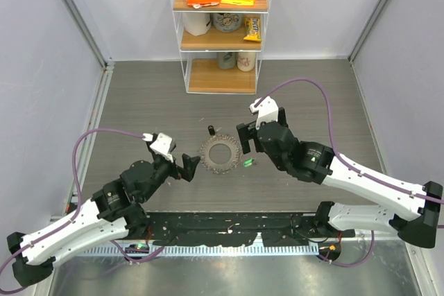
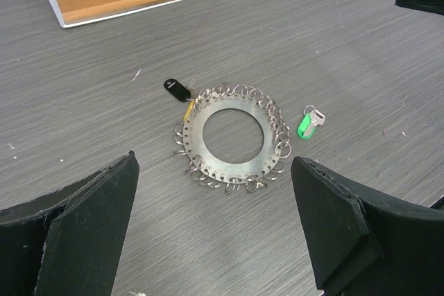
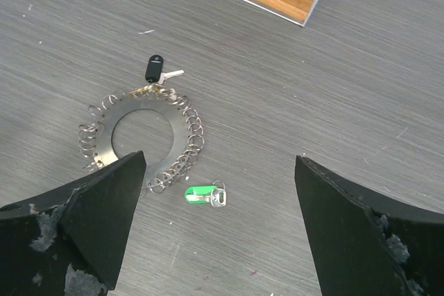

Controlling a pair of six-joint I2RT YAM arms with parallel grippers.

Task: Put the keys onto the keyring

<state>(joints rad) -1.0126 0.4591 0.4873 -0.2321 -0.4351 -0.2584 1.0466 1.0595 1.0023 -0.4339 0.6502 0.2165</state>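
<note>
Metal keyring (image 2: 229, 170) between left jaws, right jaws; both wide open, empty; green key (image 2: 306, 125) beside.

L claw (image 2: 214, 163) wide open, framing keyring (image 2: 232, 171); blk-head key (image 2: 177, 89) at upper-left rim, grn-head key (image 2: 307, 124) just right, apart

the grey table (image 1: 139, 102) has wood-like lines. a round metal keyring (image 2: 232, 170) lies flat in the middle of it. a black key (image 2: 177, 89) lies right at its rim. a green key (image 2: 307, 124) lies just beside the ring, not touching. a see-through shelf stand (image 1: 220, 76) sits at the far side.
</note>
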